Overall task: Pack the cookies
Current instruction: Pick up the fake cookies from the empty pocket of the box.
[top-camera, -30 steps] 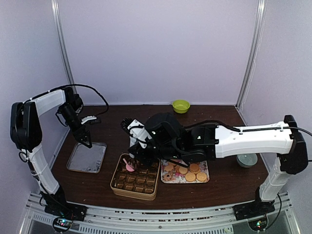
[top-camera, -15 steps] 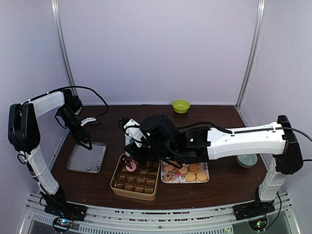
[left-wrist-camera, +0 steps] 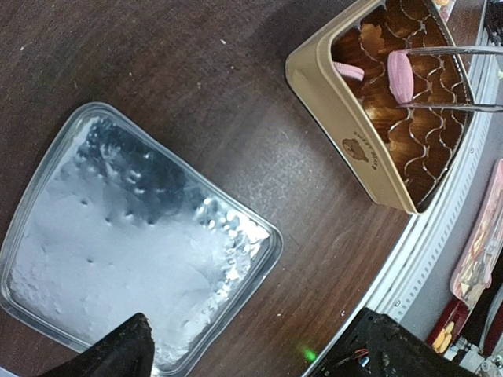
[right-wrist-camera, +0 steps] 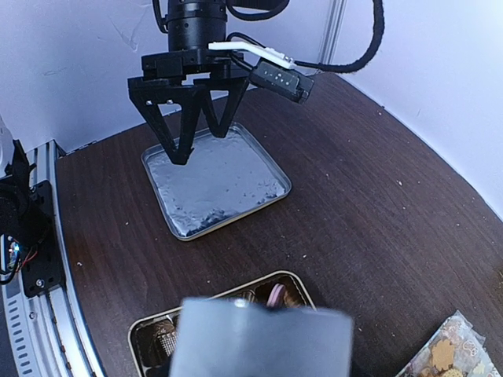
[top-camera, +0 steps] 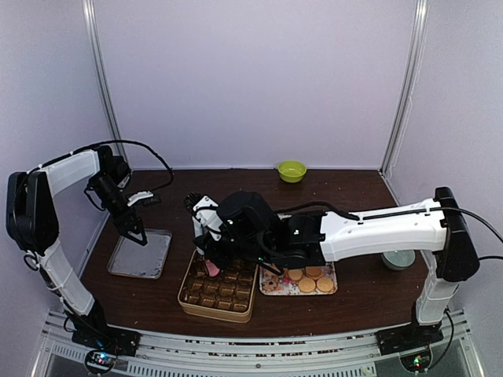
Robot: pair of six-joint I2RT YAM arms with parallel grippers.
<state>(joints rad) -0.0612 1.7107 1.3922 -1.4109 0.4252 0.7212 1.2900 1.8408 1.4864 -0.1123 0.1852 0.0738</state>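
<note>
Starting at the near edge, the tin (top-camera: 216,311) sits with most of its brown paper cups (top-camera: 224,294) unfilled. One pink cookie (left-wrist-camera: 346,71) already lies in a cup close to a wall of the tin. A second pink cookie (left-wrist-camera: 401,76) sits over a neighbouring cup, flanked by the two thin fingers of the right claw (left-wrist-camera: 409,78).

Over the last second the right arm (top-camera: 377,224) has reached further left and brought this cookie down into the tin. The fingers have also spread a little. They stand part open; whether they pinch the cookie or have let it go cannot be told. Judgement: the placing step is at or near release.

Just right of the tin, the remaining cookies (top-camera: 308,276) wait on a patterned tray (top-camera: 287,291), so most of the packing is left to do.

Further left and back, the left claw (right-wrist-camera: 198,145) hangs fully open, holding nothing, over the metal tray (top-camera: 149,259). A green bowl (top-camera: 291,170) stands at the far edge.
</note>
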